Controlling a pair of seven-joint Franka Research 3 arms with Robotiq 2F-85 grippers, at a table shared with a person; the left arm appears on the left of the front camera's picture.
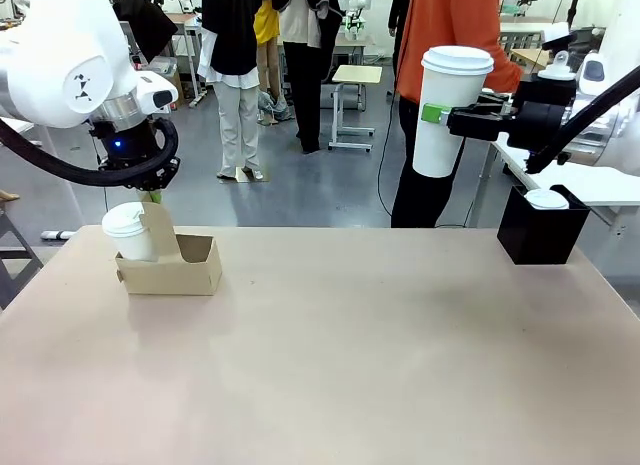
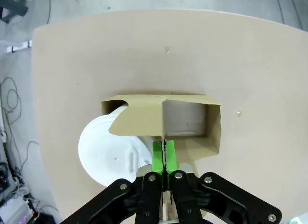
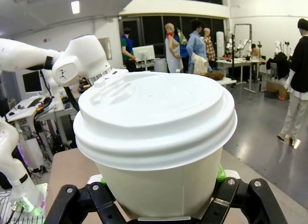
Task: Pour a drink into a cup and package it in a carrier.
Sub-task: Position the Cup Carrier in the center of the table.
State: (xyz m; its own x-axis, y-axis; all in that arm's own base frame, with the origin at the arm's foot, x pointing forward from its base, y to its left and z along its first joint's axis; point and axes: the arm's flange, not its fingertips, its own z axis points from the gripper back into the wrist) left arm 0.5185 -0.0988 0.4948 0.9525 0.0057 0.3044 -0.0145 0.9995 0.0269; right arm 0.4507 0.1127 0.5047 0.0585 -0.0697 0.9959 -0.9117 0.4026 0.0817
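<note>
Beige table (image 1: 350, 365) bearing a brown cardboard carrier (image 1: 170, 278); a black box (image 1: 535, 237) stands well to the carrier's right, level with it.

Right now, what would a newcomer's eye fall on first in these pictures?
The tall white lidded cup, held aloft by the right gripper at the far right. Then the left gripper, pinching the handle of the brown carrier at the left, a shorter lidded cup in one pocket.
</note>
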